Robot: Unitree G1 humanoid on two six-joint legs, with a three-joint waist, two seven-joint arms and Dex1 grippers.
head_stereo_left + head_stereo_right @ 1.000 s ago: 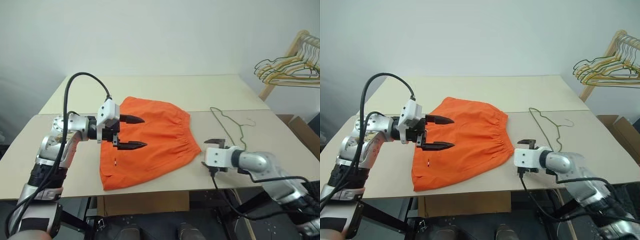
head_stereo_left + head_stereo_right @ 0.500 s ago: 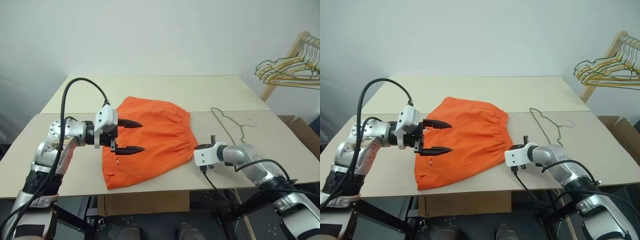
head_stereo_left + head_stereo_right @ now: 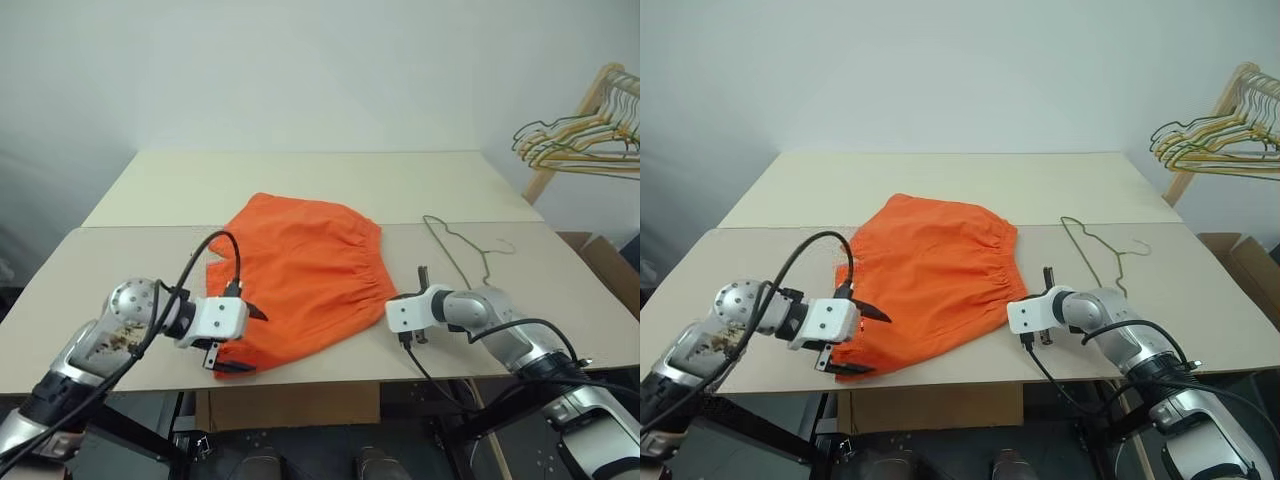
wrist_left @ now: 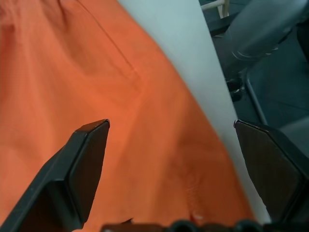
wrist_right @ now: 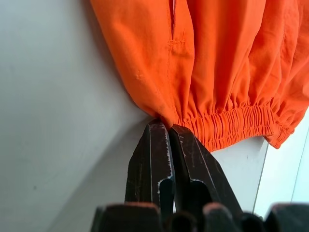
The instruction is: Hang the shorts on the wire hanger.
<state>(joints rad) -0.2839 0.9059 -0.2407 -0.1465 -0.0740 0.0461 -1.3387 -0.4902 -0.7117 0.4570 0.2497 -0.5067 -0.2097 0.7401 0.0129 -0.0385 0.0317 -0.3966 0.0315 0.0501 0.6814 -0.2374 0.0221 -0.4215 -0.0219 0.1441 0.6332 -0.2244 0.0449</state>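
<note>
On the table (image 3: 120,200) in front of you, the shorts (image 3: 300,265) lie spread flat, waistband toward your right side. The wire hanger (image 3: 462,248) lies flat just beyond that waistband, near it but apart, untouched.

Right hand (image 5: 169,133): fingers pressed together at the waistband's near corner. In the right wrist view the tips meet exactly where the fabric edge begins, so you cannot tell whether any cloth is pinched between them or whether they have closed just short of it. Judged risk: if the bite holds only a fold of the hem, or nothing, a lift will leave the shorts behind or let them slip out partway.

Left hand (image 4: 171,145): fingers spread wide, straddling the leg hem at the table's near edge, one finger over orange cloth, the other past the edge. Nothing is gripped. Judged risk: closing from this spot could catch a single layer or push the hem off the table.

A further hazard is dragging the shorts across the hanger, which is light and would probably shift.
</note>
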